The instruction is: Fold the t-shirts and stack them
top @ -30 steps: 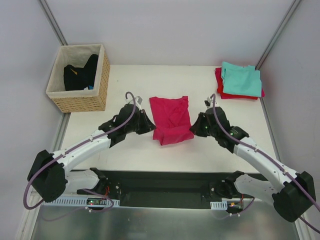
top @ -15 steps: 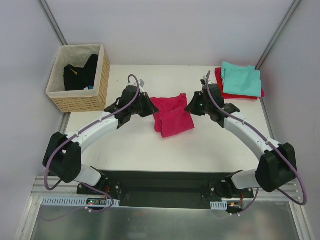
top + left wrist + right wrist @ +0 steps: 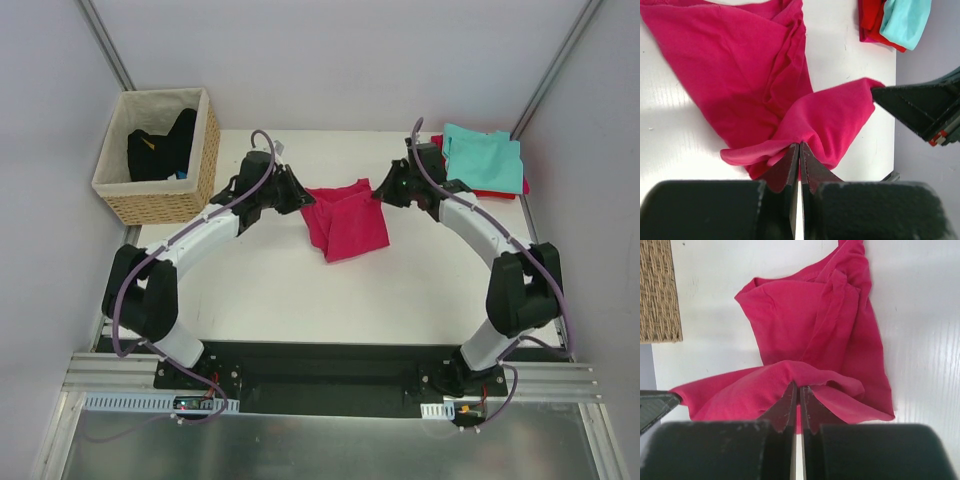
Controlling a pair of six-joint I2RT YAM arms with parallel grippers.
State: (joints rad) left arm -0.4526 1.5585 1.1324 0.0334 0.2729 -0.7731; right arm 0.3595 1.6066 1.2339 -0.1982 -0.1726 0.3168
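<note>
I see left gripper (image 3: 304,198) and right gripper (image 3: 379,190) each clamped on pink shirt (image 3: 348,228); its edge stretched between them, rest lying on table (image 3: 260,285).

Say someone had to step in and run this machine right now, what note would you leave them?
Left gripper: shut on one end of the pink t-shirt's raised edge.
Right gripper: shut on the other end; the rest lies crumpled on the table.
Done: teal t-shirt folded on red t-shirt, far right corner.
Left: finish folding the pink one, stack it there. Dark cloth in the basket, unclear what.
</note>
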